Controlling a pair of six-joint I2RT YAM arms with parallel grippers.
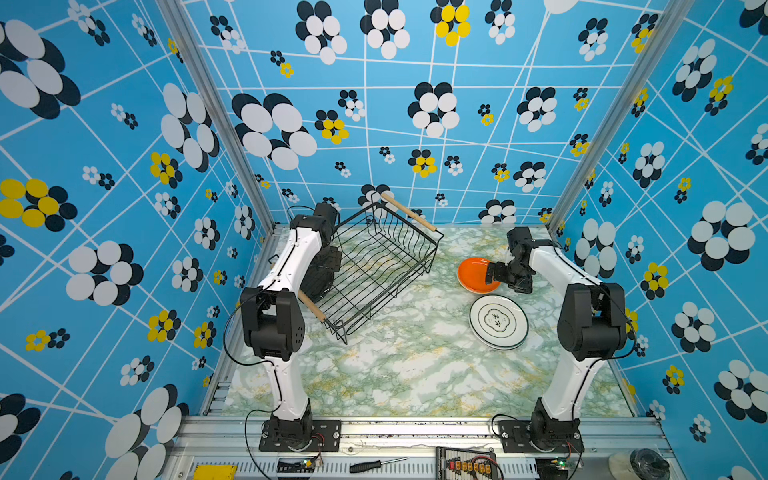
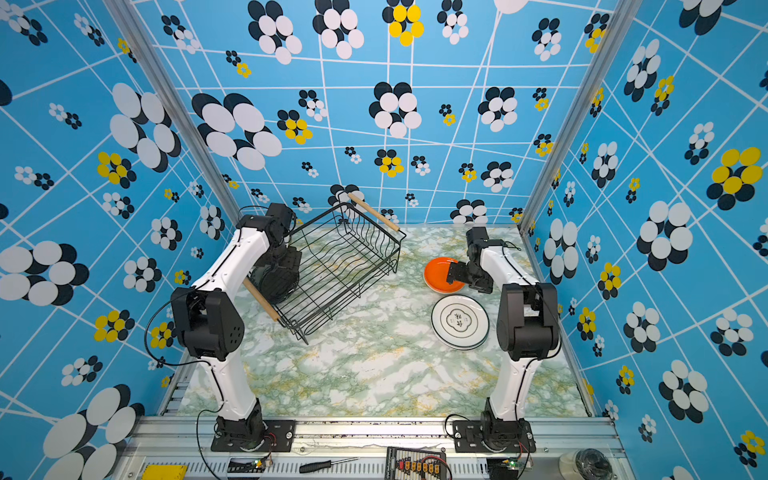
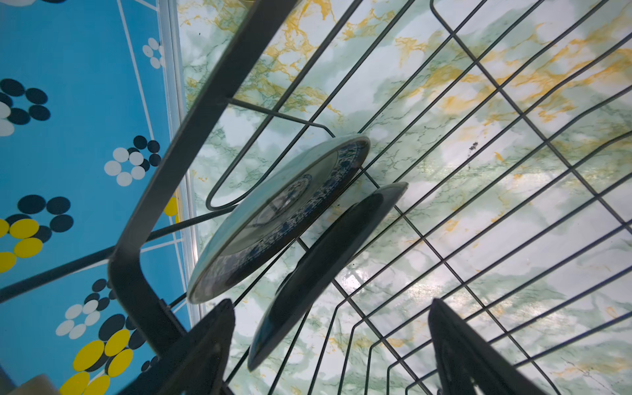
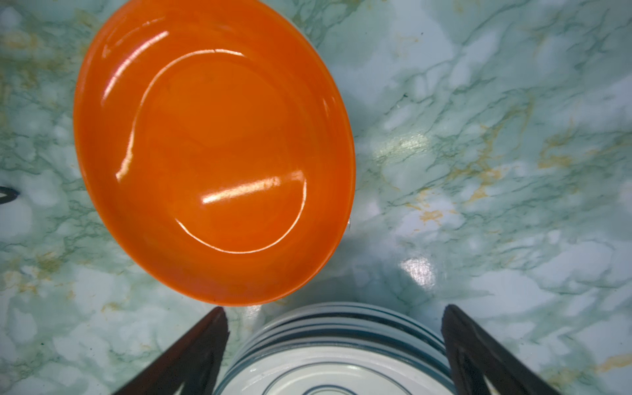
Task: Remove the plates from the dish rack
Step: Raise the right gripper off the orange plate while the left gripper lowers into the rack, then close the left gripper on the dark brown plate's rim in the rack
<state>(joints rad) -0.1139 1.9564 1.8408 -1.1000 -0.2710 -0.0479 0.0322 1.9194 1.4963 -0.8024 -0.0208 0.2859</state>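
Dish rack [image 1: 376, 266] at left, long axis near-left to far-right, two plates on edge inside, teal-patterned plate [image 3: 280, 212], black plate [image 3: 325, 266], one orange plate [image 1: 473, 270] flat beside the white plate stack [image 1: 498, 322], my left gripper [image 3: 330, 302] and right gripper [image 4: 333, 307] spread wide, empty.

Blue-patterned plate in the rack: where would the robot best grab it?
Probably its free upper rim, from above through the open top of the dish rack, one jaw on each face. The blue-patterned plate stands tilted on edge in the wires, with the black plate close beside it.
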